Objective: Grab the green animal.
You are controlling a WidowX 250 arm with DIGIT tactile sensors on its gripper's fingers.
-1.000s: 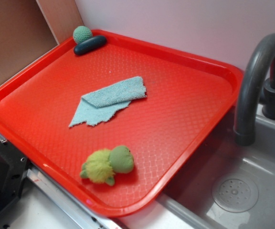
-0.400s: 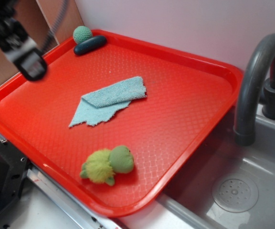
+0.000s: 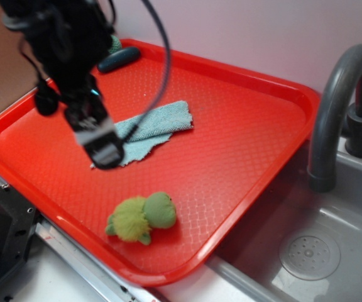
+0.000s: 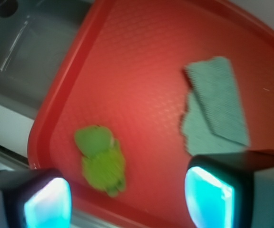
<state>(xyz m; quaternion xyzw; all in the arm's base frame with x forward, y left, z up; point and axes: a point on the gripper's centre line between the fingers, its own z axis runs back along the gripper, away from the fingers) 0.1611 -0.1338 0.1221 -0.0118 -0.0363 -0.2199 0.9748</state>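
The green animal [image 3: 140, 218] is a small plush toy with a fuzzy yellow-green body and a smooth darker green head, lying near the front edge of the red tray [image 3: 244, 145]. My gripper [image 3: 105, 153] hangs above the tray over the left corner of the cloth, up and to the left of the toy and well apart from it. In the wrist view the green animal [image 4: 101, 159] lies, blurred, below and ahead of my gripper [image 4: 127, 202]. The jaws stand wide open with nothing between the fingertips [image 4: 46, 204].
A light blue-green folded cloth [image 3: 156, 123] lies mid-tray. A dark oblong object [image 3: 119, 58] sits in the tray's far corner, beside a green knitted ball [image 3: 114, 44] mostly hidden by the arm. A grey sink [image 3: 319, 251] with a faucet [image 3: 332, 119] lies to the right.
The arm has come in from the upper left and swung down and right over the tray, to above the cloth's left corner. The toy and the cloth have not moved.
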